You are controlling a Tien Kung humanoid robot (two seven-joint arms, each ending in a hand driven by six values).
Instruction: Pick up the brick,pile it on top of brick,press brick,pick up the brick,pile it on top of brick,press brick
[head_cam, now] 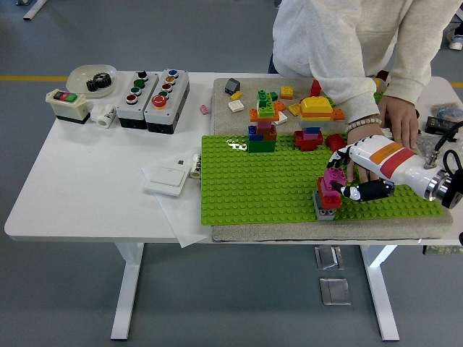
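On the green baseplate, near its front right, stands a small stack: a grey brick with a red brick on it. A magenta brick sits on top of the red one. My right hand, white with a black thumb, is shut on a second magenta brick on top of that one, fingers above and thumb below to the right. Behind my hand a person's hand rests on the plate; the person's other hand lies at the far right.
Two other small builds stand at the plate's back edge, with loose bricks on the mat behind them. Button boxes, a bowl with a gear and a white switch plate lie on the left.
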